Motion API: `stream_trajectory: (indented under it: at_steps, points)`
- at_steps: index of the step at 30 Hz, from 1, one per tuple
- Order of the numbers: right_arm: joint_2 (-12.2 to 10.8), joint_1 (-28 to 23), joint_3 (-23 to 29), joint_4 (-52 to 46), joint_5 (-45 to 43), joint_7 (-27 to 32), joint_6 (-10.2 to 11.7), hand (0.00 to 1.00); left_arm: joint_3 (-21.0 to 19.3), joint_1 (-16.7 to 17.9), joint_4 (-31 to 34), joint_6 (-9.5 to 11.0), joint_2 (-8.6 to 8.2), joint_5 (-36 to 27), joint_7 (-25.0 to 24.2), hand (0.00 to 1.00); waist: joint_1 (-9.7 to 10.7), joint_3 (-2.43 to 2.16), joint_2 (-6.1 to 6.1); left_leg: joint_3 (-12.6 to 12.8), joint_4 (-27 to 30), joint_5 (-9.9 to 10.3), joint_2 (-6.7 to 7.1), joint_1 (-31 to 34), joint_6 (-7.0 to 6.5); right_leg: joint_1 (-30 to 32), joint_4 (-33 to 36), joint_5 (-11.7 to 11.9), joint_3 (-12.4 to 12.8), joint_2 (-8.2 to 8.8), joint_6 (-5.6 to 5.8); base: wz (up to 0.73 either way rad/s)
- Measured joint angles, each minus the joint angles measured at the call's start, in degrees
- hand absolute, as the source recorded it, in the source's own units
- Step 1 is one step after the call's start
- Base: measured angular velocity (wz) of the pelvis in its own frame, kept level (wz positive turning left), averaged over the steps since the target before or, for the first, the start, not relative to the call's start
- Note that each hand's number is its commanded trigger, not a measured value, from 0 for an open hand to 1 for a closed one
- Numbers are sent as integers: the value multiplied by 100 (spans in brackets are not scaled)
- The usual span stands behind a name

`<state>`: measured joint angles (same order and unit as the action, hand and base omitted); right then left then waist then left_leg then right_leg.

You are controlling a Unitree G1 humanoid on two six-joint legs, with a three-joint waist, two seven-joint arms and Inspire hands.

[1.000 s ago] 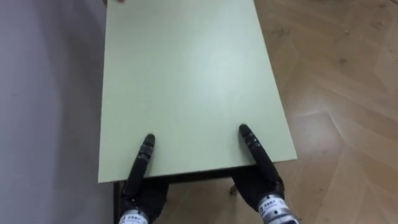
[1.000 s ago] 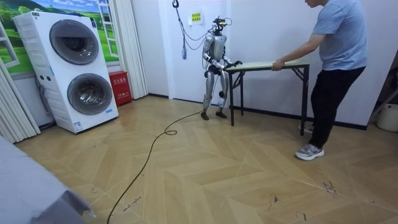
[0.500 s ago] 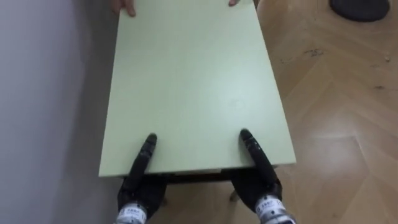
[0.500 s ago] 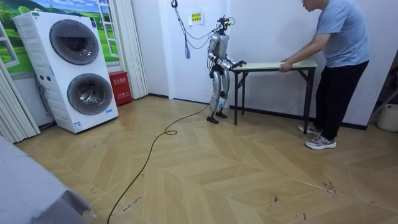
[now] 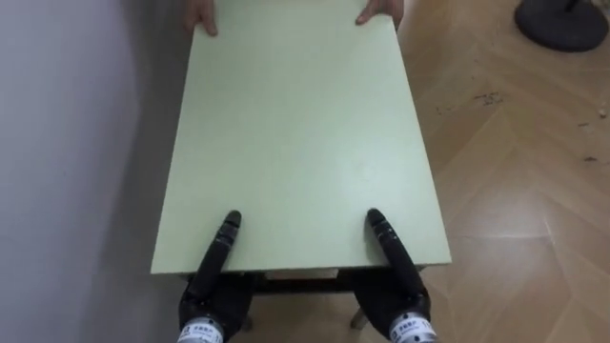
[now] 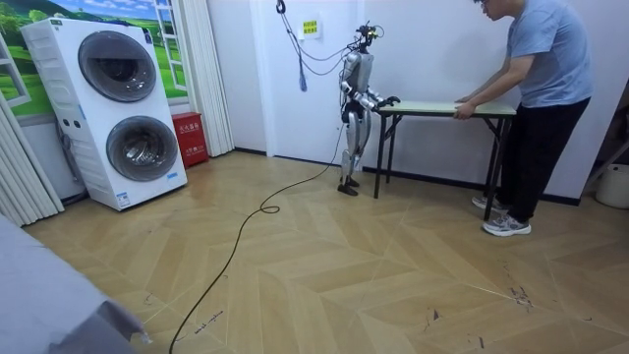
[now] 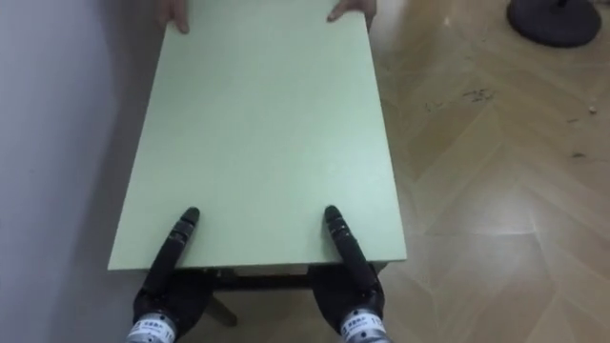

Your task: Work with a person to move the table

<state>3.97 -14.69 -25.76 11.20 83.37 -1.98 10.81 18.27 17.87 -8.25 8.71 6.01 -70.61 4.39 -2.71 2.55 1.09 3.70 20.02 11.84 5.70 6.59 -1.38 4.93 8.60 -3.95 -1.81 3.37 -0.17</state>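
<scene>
A pale green table point(image 5: 295, 124) stretches away from me, close along a grey wall on my left. My left hand point(image 5: 215, 267) grips its near edge, thumb lying on top and the rest of the hand under the rim. My right hand point(image 5: 393, 262) holds the same edge in the same way, further right. At the far end a person's hands point(image 5: 202, 14) clasp both corners. In the room view I stand at the table's point(image 6: 442, 106) left end while the person point(image 6: 545, 88) leans over its right end.
The grey wall point(image 5: 57, 143) runs close beside the table's left side. Open wooden floor point(image 5: 515, 191) lies to the right, with a dark round base point(image 5: 562, 19) at the far right. Stacked washing machines point(image 6: 118, 108) stand at the room view's left.
The table, the person and I have all shifted toward the room view's right. The person's hands have come into the eye view at the far end. My grip is unchanged.
</scene>
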Motion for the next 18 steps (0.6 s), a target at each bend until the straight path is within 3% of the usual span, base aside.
stream_trajectory:
  at_steps: [1,2,3,4,6,8,11,13,15,18]
  points:
    - [-50,-56,53,8,8,-86,79,100,34,-146,-62,-6,-2,132,0,100,154,-18,-40,67,-321,-17,-249,318,42,37,25,-7,429,45,91,111]
    - [-53,-128,132,-37,8,-158,103,100,80,-229,-64,-13,5,214,5,100,206,-41,-36,52,-487,-226,-530,500,123,125,102,-76,518,18,190,94]
    - [-147,-227,298,-62,8,-241,69,100,135,-273,-42,-4,-8,456,11,100,179,-72,-151,329,-353,-420,-624,652,-193,274,232,-231,632,70,434,17]
    - [-164,-245,430,-12,-47,-258,-56,100,151,-217,-57,-19,-9,513,13,100,66,-65,-122,479,-430,-408,-643,527,-209,251,195,-89,433,126,505,-21]
    - [-120,-308,461,7,-175,-261,-164,100,146,-110,-113,-103,-92,513,5,100,26,-61,-66,529,-586,-401,-558,264,-223,98,104,0,178,170,505,-46]
    - [-119,-333,476,32,-297,-261,-163,100,82,-6,-181,-85,-151,517,-86,100,-72,-76,-49,557,-814,-366,-505,37,-284,10,89,-16,83,179,505,-42]
    - [-114,-308,526,211,-297,-259,-213,100,35,-7,-400,-86,-241,535,-113,100,-71,-136,-2,533,-917,-362,-498,-167,-286,-141,115,-45,-31,171,483,-2]
    - [-145,-214,530,411,-310,-260,-222,100,-42,-58,-609,-100,-308,554,-132,100,-72,-141,14,534,-961,-354,-497,-337,-270,-285,104,-76,-153,157,464,-6]
    - [-165,-199,556,537,-325,-259,-291,100,-101,-81,-782,-163,-327,553,-156,82,-85,-156,21,535,-1033,-330,-494,-465,-232,-397,101,-121,-187,147,438,-2]
    - [-208,-140,606,626,-418,-238,-431,100,-229,-83,-901,-237,-326,569,-260,76,-80,-166,-19,535,-1042,-309,-477,-541,-186,-434,90,-217,-346,156,382,-1]
